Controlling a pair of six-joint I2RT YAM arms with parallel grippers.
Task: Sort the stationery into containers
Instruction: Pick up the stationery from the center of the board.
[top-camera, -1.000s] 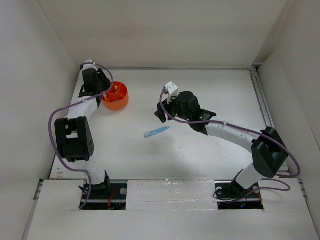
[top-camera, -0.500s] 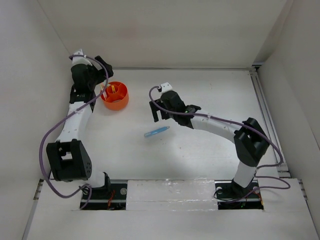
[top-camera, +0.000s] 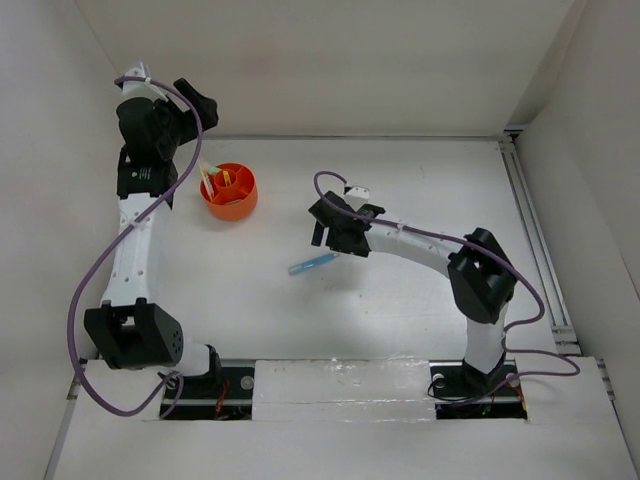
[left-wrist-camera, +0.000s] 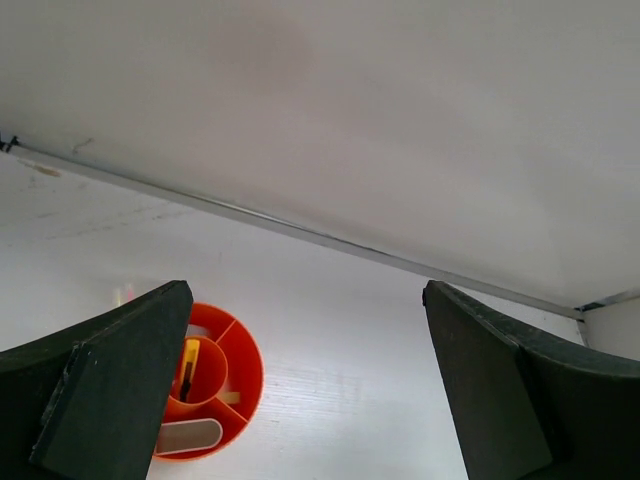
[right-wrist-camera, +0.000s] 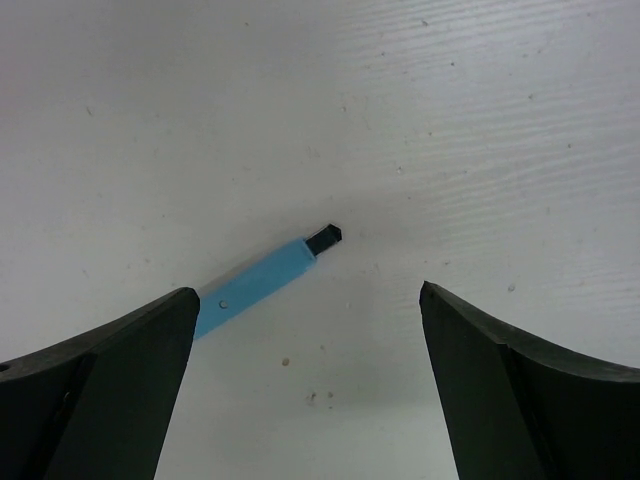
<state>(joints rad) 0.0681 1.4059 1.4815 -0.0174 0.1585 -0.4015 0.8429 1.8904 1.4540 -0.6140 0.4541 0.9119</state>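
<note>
Pen (right-wrist-camera: 265, 280): slim blue matte barrel with a small black squared tip. It lay flat on the white, faintly grained worktop (right-wrist-camera: 480, 120), well apart from the tub (top-camera: 238, 208). Right tool (right-wrist-camera: 308, 295) hung over the pen, its dark wedge fingers spread and touching nothing. Tub: low, round, bright orange, with inner dividers. Left tool (left-wrist-camera: 308, 300) was raised near it, spread, empty.

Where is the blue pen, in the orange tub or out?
Out. The blue pen lies flat on the table, well apart from the orange tub, below the open right gripper.
</note>
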